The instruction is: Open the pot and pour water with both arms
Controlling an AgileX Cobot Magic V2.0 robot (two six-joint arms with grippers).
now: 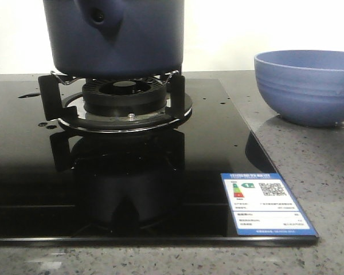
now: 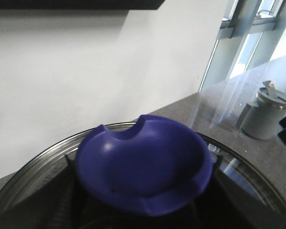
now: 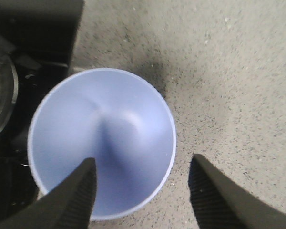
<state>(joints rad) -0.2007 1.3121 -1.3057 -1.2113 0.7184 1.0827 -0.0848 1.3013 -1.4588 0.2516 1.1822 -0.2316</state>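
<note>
One pot (image 1: 117,37) here, sitting on the single burner (image 1: 123,100). It looks heavy and stiff, probably slick too, so the blue knob (image 2: 143,164) on its glass lid (image 2: 31,171) seems the best hold, right under the left gripper, whose jaws can't be made out. One bowl (image 3: 102,143) sits below the right gripper (image 3: 143,191), its rim between the spread, empty jaws.

A black glass hob (image 1: 23,172) lies set into a grey speckled counter (image 1: 332,189). Its burner (image 1: 125,94) sits inside a metal ring with black pan supports. An energy label (image 1: 265,203) is stuck at the hob's near right corner. A light-blue bowl (image 1: 307,86) stands on the counter, right of the hob. A grey lidded canister (image 2: 266,114) stands near a window.
</note>
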